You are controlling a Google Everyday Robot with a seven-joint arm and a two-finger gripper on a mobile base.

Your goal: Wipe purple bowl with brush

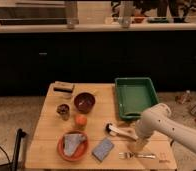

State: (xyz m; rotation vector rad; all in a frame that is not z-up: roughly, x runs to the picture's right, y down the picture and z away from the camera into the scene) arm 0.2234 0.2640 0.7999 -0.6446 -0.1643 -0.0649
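Dark cabinet fronts fill the background beneath a pale counter, and in front of them stands a light wooden desk point(47, 134) on a speckled floor.

The purple bowl point(84, 102) sits upright toward the back-left part of the desk, well apart from the arm. It is round and deep, with a dark maroon rim and a somewhat paler inside. A small dark cup point(63, 109) stands just beside it on the left, and an orange ball point(80, 121) sits just in front.

The brush point(122, 132) lies flat near the front-right part of the desk. Its dark rounded head points toward the bowl and its white handle runs off toward the right edge. The head probably faces that way so that, once lifted, it could be carried straight to the bowl.

The white arm comes in over the right edge and bends downward. The claw point(141, 144) sits low at the handle end of the brush, between it and the silver fork point(137, 155) by the front edge. It looks placed to take the handle rather than the head. Whether the claw is wide, narrow or already holding the handle cannot be told.

A green tray point(136, 111) occupies the back-right corner. An orange plate point(61, 151) carrying a grey cloth point(73, 142) and a blue sponge point(103, 149) lie along the front edge.
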